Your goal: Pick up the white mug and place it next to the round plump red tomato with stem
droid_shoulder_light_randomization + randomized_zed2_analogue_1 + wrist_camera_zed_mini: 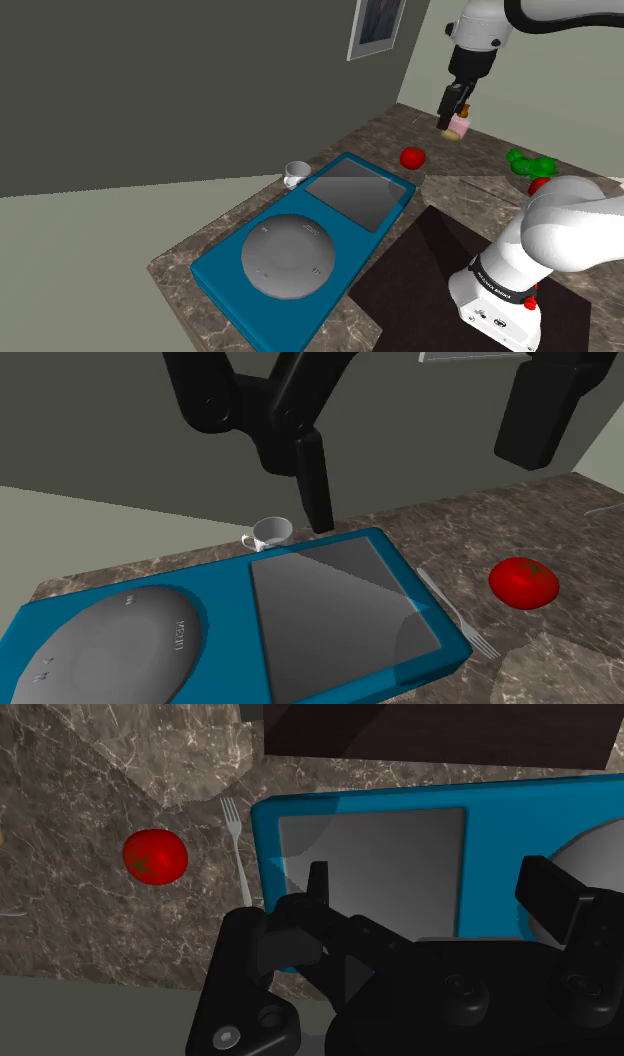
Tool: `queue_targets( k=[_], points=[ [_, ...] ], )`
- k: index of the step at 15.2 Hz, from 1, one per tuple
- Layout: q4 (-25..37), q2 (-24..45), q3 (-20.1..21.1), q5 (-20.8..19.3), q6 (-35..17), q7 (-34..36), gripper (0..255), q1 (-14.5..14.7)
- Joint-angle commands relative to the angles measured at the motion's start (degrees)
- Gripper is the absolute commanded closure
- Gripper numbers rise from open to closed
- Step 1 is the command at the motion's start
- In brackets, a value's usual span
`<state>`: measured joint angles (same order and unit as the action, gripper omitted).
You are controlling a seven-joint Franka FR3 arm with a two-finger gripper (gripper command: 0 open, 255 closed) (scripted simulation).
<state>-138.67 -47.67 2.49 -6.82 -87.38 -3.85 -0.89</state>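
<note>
Gripper hangs high near player, jaws spread, empty. Mug beside player's long edge; fork lies between player and tomato.

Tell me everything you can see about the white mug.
The white mug is small and plain, with a rounded body and one loop handle pointing to the second exterior view's left. It stands upright, mouth up, its inside shaded grey. It rests on the dark marbled counter, just past the far edge of the teal slab; whether they touch I cannot tell. Nothing holds it.
</note>
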Motion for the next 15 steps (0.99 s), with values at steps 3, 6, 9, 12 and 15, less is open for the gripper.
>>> queue_targets(
  k=[3,6,9,12,15],
  points=[
    [-0.7,3.3,-0.4,0.2,-3.9,0.2,0,-0.1],
    [-1.0,8.6,-0.9,0.4,-9.6,0.3,0,-0.2],
    [-0.7,14.5,-1.4,0.7,-15.1,0.4,0,-0.2],
    [0.4,20.7,-1.8,1.1,-20.2,0.4,0,-0.3],
    [2.3,27.2,-2.2,1.5,-24.8,0.3,0,-0.2]
  ],
)
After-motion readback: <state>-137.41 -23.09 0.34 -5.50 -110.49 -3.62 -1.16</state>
